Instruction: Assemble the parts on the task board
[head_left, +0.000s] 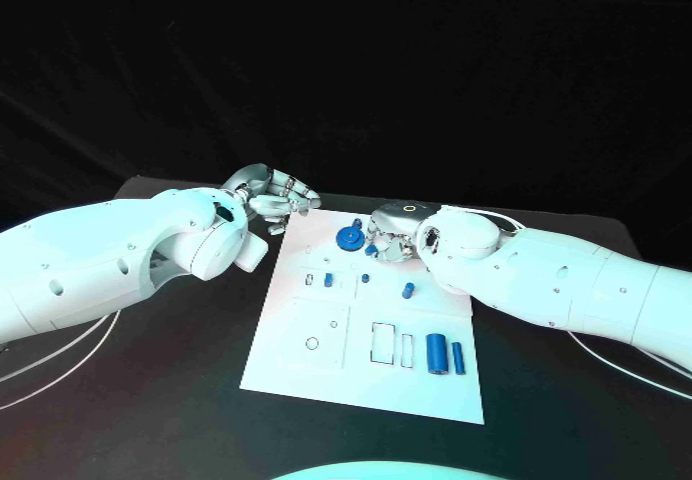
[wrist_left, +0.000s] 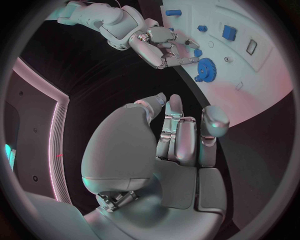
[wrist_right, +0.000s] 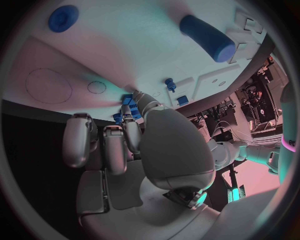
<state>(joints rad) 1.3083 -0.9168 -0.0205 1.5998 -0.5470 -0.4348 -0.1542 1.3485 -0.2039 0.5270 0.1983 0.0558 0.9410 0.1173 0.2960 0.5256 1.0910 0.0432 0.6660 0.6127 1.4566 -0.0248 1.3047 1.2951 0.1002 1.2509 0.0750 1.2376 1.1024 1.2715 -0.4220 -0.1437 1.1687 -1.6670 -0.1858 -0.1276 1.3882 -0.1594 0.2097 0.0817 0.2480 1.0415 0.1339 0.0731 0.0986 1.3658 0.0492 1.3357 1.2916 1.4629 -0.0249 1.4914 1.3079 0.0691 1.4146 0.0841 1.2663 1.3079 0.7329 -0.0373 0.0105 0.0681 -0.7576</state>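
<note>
- Nearest the head camera, at about 5 o'clock on the task board (head_left: 296, 365), two blue cylinders (head_left: 444, 354) lie loose side by side, next to outlined slots; these look not yet placed.
- Toward the board's middle, several small blue pieces (head_left: 329, 279) sit on it, one (head_left: 407, 291) lying apart at 3 o'clock; whether they are seated I cannot tell.
- At 12 o'clock the blue gear (head_left: 349, 238) rests on the board, and the right hand (head_left: 387, 245) is right beside it, fingers bent at a small blue piece next to it; a firm grip is not plain, so I cannot tell.
- The left hand (head_left: 274, 195) hovers over the black bench (head_left: 173, 400) just off the board's 11 o'clock corner, fingers curled in, holding nothing.
- Judgement: assembly is at an early to middle stage, with the gear on the board and the cylinders left.
</note>
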